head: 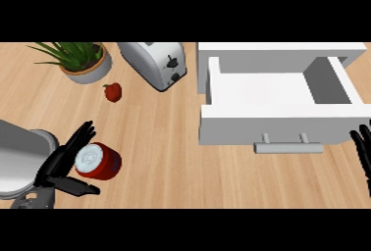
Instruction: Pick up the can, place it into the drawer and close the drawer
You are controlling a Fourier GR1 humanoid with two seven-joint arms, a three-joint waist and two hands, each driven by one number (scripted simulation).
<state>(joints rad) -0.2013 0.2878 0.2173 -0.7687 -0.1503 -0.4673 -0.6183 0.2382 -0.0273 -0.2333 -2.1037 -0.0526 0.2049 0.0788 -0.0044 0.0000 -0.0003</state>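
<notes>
From my head view, one short red can (98,161) with a pale round lid stood upright on the light wood-grain counter (167,162), right against my left hand (64,164), whose straight black fingers were spread along its left edge with the thumb jutting below it, not yet curled round it. One boxy white drawer (279,105) with a grey bar handle (287,146) stood pulled open well to the can's right, my right hand (361,149) resting fingers-up at the view's right edge beside it. Behind sat one rounded metal toaster (156,62), one spiky potted plant (76,58) and one small red pepper (113,91).
</notes>
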